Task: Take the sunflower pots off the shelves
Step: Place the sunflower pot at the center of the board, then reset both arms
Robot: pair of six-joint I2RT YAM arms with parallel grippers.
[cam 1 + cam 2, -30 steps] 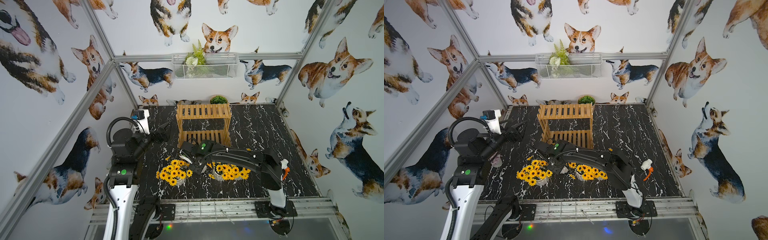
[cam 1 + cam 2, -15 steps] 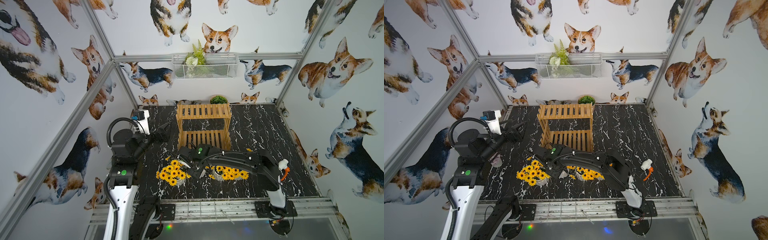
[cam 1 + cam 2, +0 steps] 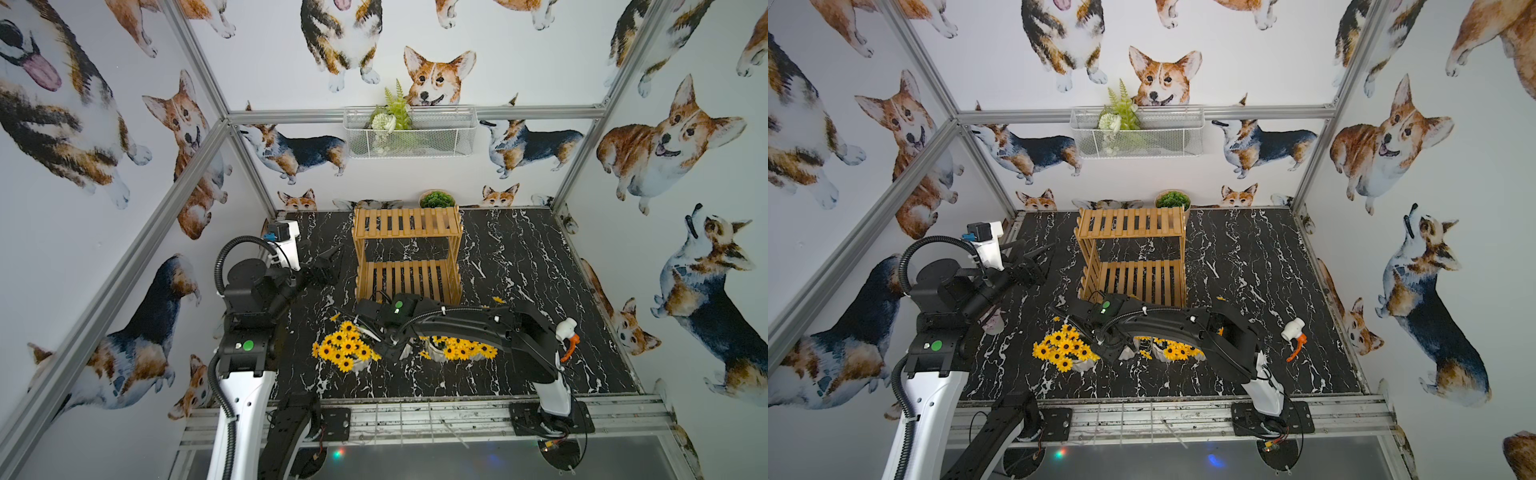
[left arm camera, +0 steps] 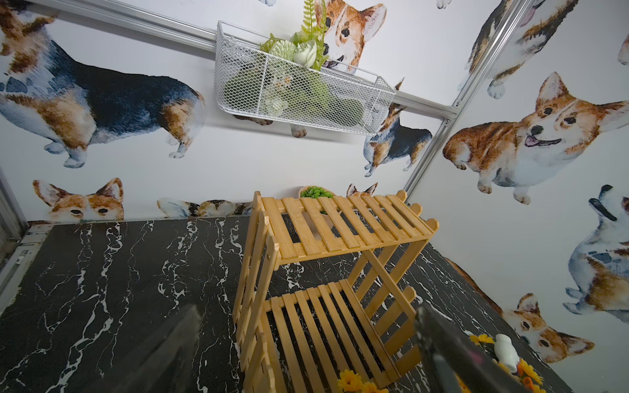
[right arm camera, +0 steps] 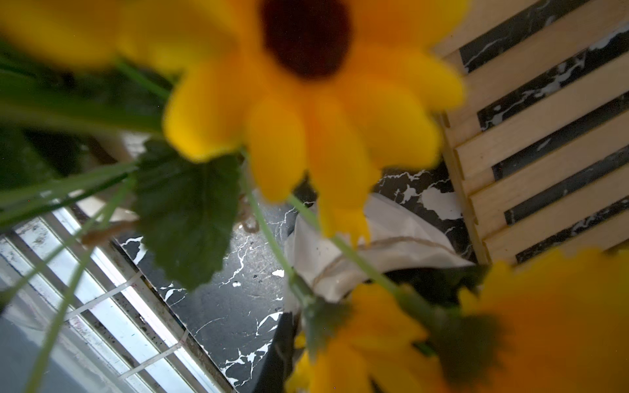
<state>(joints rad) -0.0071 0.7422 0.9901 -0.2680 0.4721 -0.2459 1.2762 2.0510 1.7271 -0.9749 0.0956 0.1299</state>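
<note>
Robot test cell; aluminium frame [image 3: 291, 116], corgi-print walls [image 3: 540, 66].

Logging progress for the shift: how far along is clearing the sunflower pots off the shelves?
Done: both tiers of the shelves are bare; sunflower pots sit on the table in front. In hand: the right gripper is shut, low among them; whether it grips anything is unclear. The left gripper hangs open, empty. Left: nothing visible to remove.
</note>
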